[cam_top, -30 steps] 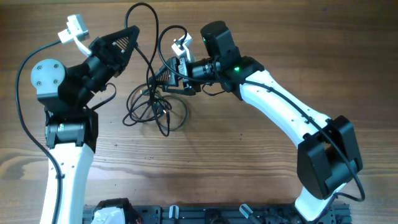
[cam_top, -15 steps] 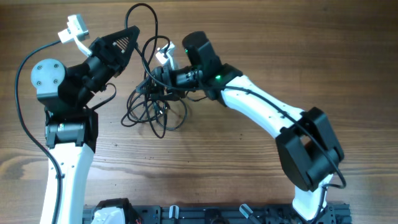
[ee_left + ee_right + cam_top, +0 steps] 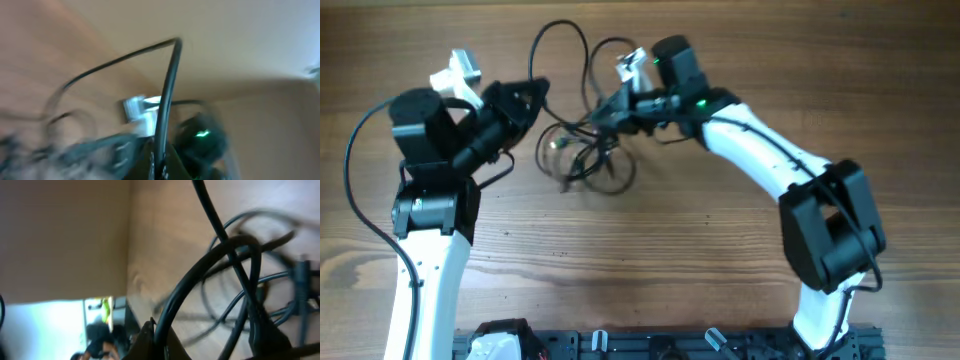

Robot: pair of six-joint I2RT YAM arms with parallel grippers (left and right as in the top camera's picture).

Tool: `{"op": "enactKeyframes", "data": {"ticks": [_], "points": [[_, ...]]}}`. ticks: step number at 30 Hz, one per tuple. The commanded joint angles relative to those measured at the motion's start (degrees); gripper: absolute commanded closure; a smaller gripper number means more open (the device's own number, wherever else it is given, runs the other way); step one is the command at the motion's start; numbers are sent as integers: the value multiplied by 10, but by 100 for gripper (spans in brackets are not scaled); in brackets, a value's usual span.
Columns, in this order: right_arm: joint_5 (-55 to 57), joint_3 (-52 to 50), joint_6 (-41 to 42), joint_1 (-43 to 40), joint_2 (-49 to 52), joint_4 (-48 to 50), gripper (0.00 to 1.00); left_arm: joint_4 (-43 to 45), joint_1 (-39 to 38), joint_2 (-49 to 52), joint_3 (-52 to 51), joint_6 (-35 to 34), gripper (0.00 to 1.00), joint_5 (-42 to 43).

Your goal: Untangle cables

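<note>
Overhead view of two robot arms reaching inward over a wooden table [image 3: 740, 270]. The left gripper [image 3: 534, 94] is pressed together, pinching one black strand of the cables [image 3: 582, 165]. In its blurred wrist view that strand rises straight out from between the fingertips, then bends sharply aside. The right gripper [image 3: 604, 112] is also clamped tight on a strand, which curves thickly away from its tips in its own wrist view. The main dark tangle sits between the two grippers, slightly nearer the arm bases. Two thin loops arch beyond the fingertips, away from the arms. The blur hides whether the tangle touches the table.
</note>
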Motion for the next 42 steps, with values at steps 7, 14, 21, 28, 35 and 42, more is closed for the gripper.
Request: {"op": "enactKeyframes", "data": {"ticks": [7, 14, 21, 28, 35, 42], "points": [[70, 5, -100, -153, -50, -58, 96, -130, -2, 1, 2, 146, 96, -94], [74, 5, -113, -297, -126, -111, 96, -166, -2, 1, 2, 202, 96, -112], [-33, 5, -113, -445, -190, -145, 96, -203, -2, 1, 2, 202, 96, -236], [57, 5, -147, -502, -196, -214, 96, -186, -2, 1, 2, 202, 96, -410], [337, 5, -213, -501, -196, -350, 96, -128, -2, 1, 2, 201, 96, -409], [205, 5, -317, -483, -196, -359, 90, 16, -2, -2, 2, 201, 96, -147]]}}
